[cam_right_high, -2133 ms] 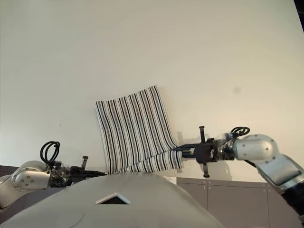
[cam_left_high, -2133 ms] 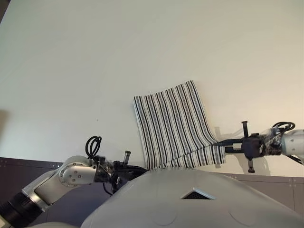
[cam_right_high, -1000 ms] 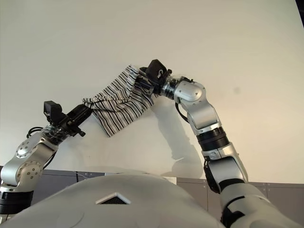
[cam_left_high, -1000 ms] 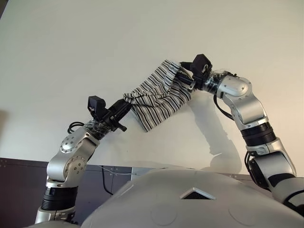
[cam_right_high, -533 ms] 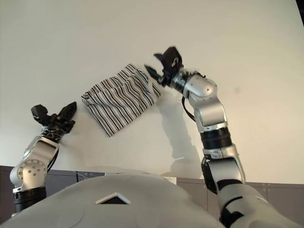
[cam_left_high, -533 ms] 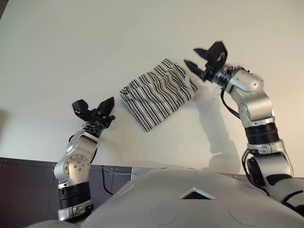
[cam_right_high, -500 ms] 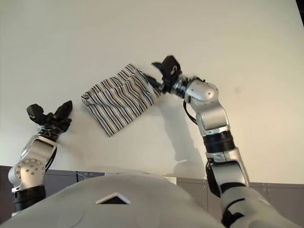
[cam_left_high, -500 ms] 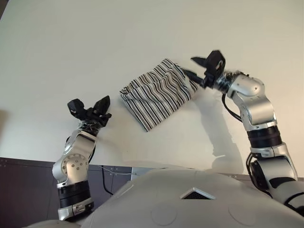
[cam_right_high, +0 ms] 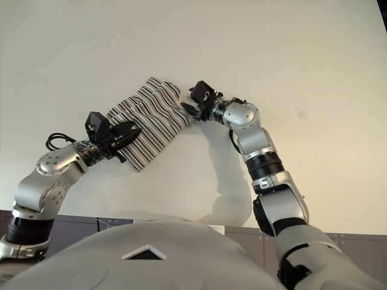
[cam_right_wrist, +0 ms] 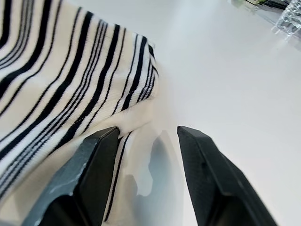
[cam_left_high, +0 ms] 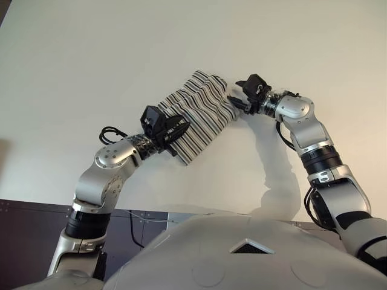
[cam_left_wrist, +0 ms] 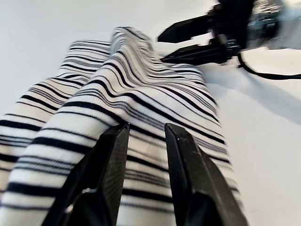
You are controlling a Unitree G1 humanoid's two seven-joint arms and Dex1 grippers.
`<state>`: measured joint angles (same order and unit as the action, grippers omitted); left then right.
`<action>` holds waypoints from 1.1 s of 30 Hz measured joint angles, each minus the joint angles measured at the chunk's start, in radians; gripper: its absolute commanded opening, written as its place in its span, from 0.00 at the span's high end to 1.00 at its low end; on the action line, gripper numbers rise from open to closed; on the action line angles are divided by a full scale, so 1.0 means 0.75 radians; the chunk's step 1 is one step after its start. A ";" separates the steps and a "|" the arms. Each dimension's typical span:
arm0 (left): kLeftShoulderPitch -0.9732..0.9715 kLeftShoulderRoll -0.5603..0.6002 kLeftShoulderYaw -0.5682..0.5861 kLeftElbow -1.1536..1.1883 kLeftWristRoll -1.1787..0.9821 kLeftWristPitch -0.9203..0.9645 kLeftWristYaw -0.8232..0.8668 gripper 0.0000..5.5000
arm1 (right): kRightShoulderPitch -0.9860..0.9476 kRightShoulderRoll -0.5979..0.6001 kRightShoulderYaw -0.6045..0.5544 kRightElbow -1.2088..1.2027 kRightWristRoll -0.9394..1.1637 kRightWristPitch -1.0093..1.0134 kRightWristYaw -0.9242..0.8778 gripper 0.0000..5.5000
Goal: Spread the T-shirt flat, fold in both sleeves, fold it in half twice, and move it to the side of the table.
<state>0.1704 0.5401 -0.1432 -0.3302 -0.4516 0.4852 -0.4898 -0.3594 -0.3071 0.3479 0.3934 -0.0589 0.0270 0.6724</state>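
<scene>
- Striped black-and-white cloth is what I am working with: the T-shirt (cam_left_high: 199, 112) lies on the white table (cam_left_high: 91, 54) as a folded, lumpy bundle rather than a flat sheet.
- From the head camera I see the T-shirt running on a slant, its far end humped up and its near end lying lower and flatter.
- My left gripper (cam_left_high: 179, 125) sits at the near-left end of the T-shirt, with its two black fingers lying over the fabric.
- On the left wrist camera those fingers are parted by a narrow gap, and the stripes show through it. The gripper has no fold pinched between the fingers that I can make out.
- My right gripper (cam_left_high: 237, 99) is at the opposite end of the T-shirt, just beside its far-right corner.
- On the right wrist camera its fingers stand well apart and grip nothing. One finger is against the T-shirt's hem, the other is off the T-shirt over bare table, and white surface shows between them.
- Looking along the T-shirt from the left wrist camera, I see the right gripper's open fingers pointing in at the humped end.
- Both arms are stretched out so that the T-shirt lies between the two grippers.
</scene>
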 measured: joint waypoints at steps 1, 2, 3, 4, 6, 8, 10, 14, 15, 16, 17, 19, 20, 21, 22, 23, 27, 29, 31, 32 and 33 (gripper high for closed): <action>-0.025 -0.018 -0.008 0.043 0.025 -0.021 -0.004 0.75 | 0.026 -0.019 0.017 -0.050 -0.003 0.009 0.018 0.58; -0.055 -0.031 -0.020 0.103 0.066 -0.036 -0.005 0.75 | 0.063 -0.033 0.029 -0.117 -0.007 0.034 0.032 0.58; -0.073 -0.031 -0.026 0.140 0.099 -0.044 -0.006 0.75 | 0.088 -0.042 0.032 -0.158 -0.010 0.057 0.034 0.58; -0.081 -0.031 -0.025 0.172 0.118 -0.047 -0.004 0.75 | 0.107 -0.052 0.033 -0.195 -0.012 0.078 0.034 0.58; -0.069 -0.030 -0.011 0.185 0.137 -0.059 -0.016 0.75 | 0.151 -0.061 0.002 -0.267 -0.005 0.123 0.012 0.58; -0.019 -0.022 0.016 0.165 0.134 -0.067 -0.053 0.75 | 0.182 -0.014 -0.088 -0.346 0.121 0.219 0.000 0.58; 0.029 -0.003 0.013 0.153 0.135 -0.085 -0.104 0.75 | 0.135 0.076 -0.162 -0.493 0.297 0.328 0.012 0.58; 0.064 -0.001 -0.038 0.116 0.139 -0.113 -0.183 0.75 | 0.082 0.123 -0.078 -0.668 0.389 0.485 0.077 0.58; 0.073 -0.001 -0.060 0.104 0.136 -0.125 -0.214 0.75 | 0.083 0.123 -0.054 -0.691 0.394 0.514 0.085 0.58; 0.083 -0.003 -0.090 0.085 0.132 -0.133 -0.256 0.75 | 0.083 0.123 -0.022 -0.718 0.395 0.540 0.092 0.58; 0.097 -0.003 -0.125 0.063 0.124 -0.143 -0.298 0.75 | 0.086 0.123 0.016 -0.739 0.395 0.563 0.098 0.58; 0.114 -0.003 -0.130 0.062 0.125 -0.170 -0.321 0.75 | 0.109 0.114 0.096 -0.743 0.366 0.582 0.107 0.58; 0.114 -0.004 -0.117 0.073 0.129 -0.188 -0.318 0.75 | 0.127 0.107 0.143 -0.727 0.343 0.591 0.114 0.58; 0.107 -0.009 -0.088 0.093 0.136 -0.198 -0.301 0.75 | 0.145 0.094 0.184 -0.709 0.326 0.605 0.124 0.58; 0.090 -0.015 -0.037 0.124 0.142 -0.210 -0.265 0.75 | 0.173 0.076 0.209 -0.703 0.320 0.614 0.143 0.58; 0.076 -0.024 0.023 0.134 0.138 -0.214 -0.232 0.75 | 0.206 0.057 0.218 -0.715 0.338 0.627 0.170 0.58; 0.079 -0.072 0.177 -0.036 -0.078 -0.147 -0.209 0.75 | 0.267 -0.016 0.166 -0.768 0.409 0.628 0.239 0.58; 0.098 -0.077 0.224 -0.151 -0.230 -0.074 -0.233 0.75 | 0.260 0.009 0.127 -0.719 0.400 0.601 0.192 0.58; 0.095 -0.085 0.274 -0.196 -0.341 -0.027 -0.227 0.75 | 0.231 0.070 0.095 -0.707 0.426 0.595 0.165 0.58; 0.078 -0.098 0.330 -0.195 -0.391 -0.010 -0.198 0.75 | 0.207 0.111 0.087 -0.704 0.440 0.586 0.155 0.58; 0.052 -0.113 0.376 -0.181 -0.430 -0.001 -0.164 0.75 | 0.187 0.138 0.093 -0.689 0.435 0.565 0.138 0.58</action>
<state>0.2097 0.4550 0.1385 -0.4659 -0.7737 0.4847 -0.6129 -0.2193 -0.2039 0.4178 -0.1233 0.2670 0.4510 0.7760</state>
